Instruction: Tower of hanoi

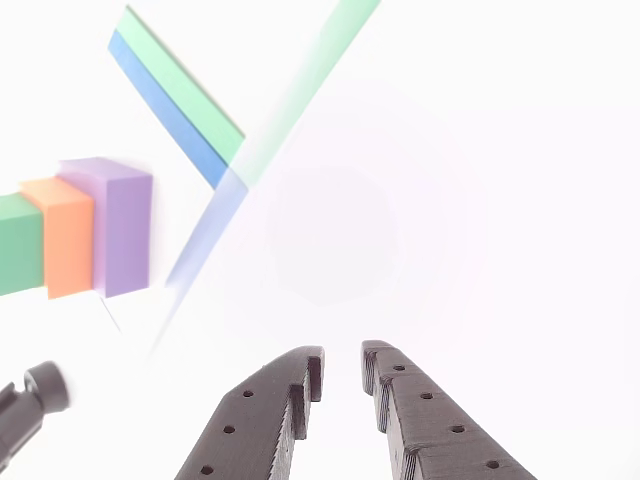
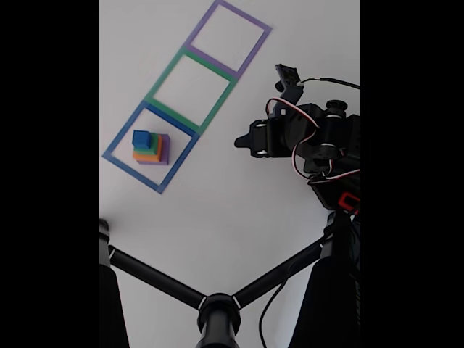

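**Inspector:** State of the fingers?

**Assistant:** In the other view, two dark fingers reach in from the bottom edge with a narrow gap at the tips. Nothing sits between them. They hang over bare white surface.

**Inspector:** And the stack?

**Assistant:** In the fixed view the stack stands inside the blue square, the nearest of three taped squares in a diagonal row. Purple block at the base, then orange, then green, with a blue block on top. The green square and purple square beyond it hold nothing.

**Inspector:** Arm position?

**Assistant:** The arm sits at the right, well apart from the stack. In the other view the blocks lie at the far left, purple, orange and green side by side, clear of the fingers.

**Inspector:** Anything else?

**Assistant:** A black stand crosses the near edge in the fixed view.
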You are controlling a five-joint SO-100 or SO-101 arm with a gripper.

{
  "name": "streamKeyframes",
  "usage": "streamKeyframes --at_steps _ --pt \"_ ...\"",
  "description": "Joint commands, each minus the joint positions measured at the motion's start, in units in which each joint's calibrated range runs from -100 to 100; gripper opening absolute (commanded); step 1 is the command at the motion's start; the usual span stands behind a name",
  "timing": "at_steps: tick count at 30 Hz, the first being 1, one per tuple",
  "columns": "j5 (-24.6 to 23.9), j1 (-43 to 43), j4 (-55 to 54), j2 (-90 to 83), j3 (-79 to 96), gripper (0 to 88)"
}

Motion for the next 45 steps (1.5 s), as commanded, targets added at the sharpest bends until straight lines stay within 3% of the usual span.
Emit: streamKeyframes --at_steps 1,10,18,33,45 --pt "-2.21 -0.83 -2.40 -0.86 2.32 0.0" --pt "-7.96 -1.21 -3.86 -0.94 4.50 0.0" --pt "-7.46 -1.12 -4.02 -0.94 4.59 0.0" --pt "-12.87 1.66 -4.10 -0.94 4.59 0.1" --pt "-25.71 8.09 -4.02 -0.94 4.59 0.0"
